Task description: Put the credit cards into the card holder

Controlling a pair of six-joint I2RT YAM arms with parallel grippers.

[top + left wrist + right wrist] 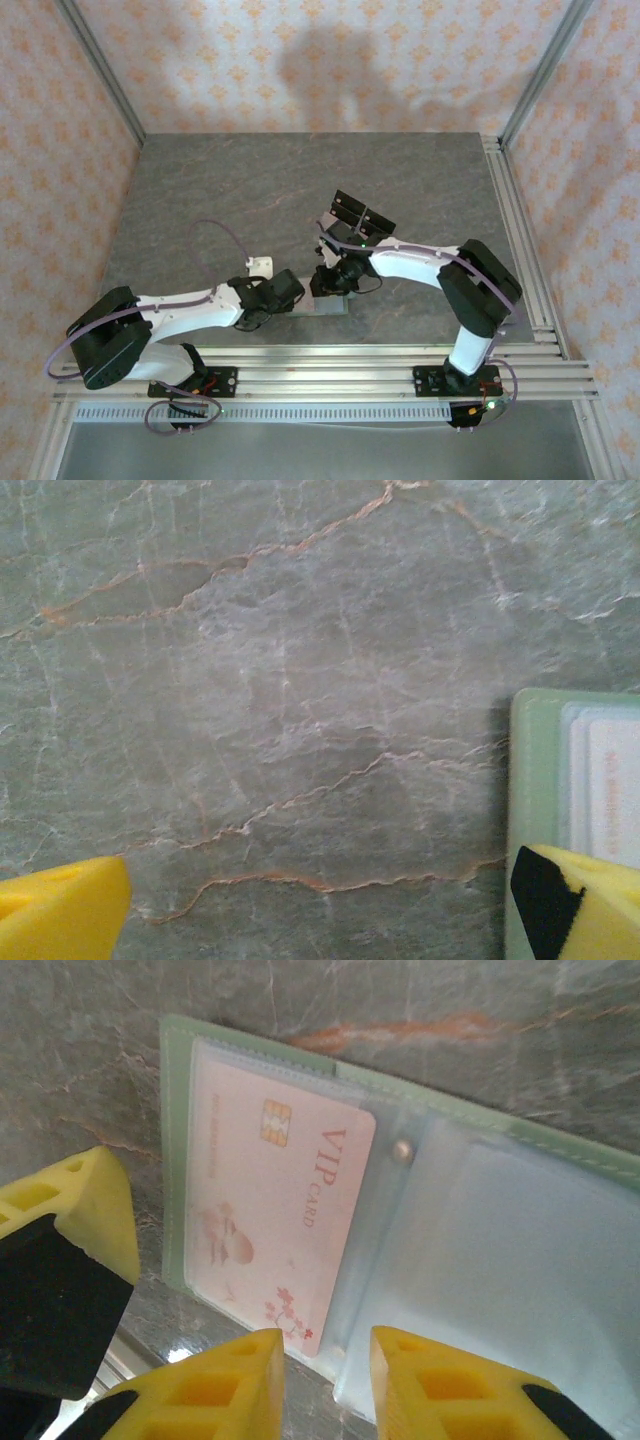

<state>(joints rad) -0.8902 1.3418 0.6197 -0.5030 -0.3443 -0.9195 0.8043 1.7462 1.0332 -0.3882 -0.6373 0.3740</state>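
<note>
Right wrist: green card holder (pixel 530 1260), open.

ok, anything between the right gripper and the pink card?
No loose object. The pink card appears tucked under the card holder's clear pocket, just ahead of the right gripper.

**Table** (pixel 200 190): a grey, veined, stone-like slab, bounded by aluminium rails (pixel 527 250) along the near and right edges. The wallet (pixel 176 1140) is laid open and flat close to the near edge, its green rim resting on the slab. Black cards (pixel 362 216) are set tilted nearer the middle; their support cannot be made out.
</note>
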